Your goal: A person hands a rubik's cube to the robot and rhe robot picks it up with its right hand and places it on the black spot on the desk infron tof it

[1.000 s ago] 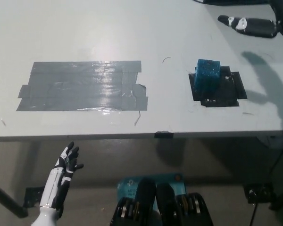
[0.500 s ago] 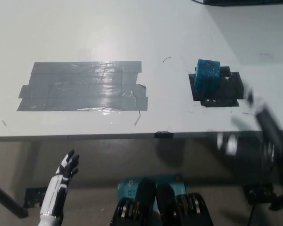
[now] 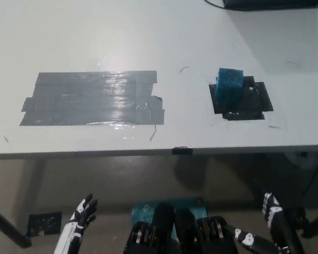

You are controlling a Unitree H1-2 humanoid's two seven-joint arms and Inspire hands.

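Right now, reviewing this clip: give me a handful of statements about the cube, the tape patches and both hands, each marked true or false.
1. The blue cube rests on the black spot. True.
2. The right hand holds the cube. False: it hangs below the desk edge, holding nothing.
3. The grey tape patch lies left of the black spot. True.
4. The left hand rests on the desk. False: it is below the desk edge, fingers apart.
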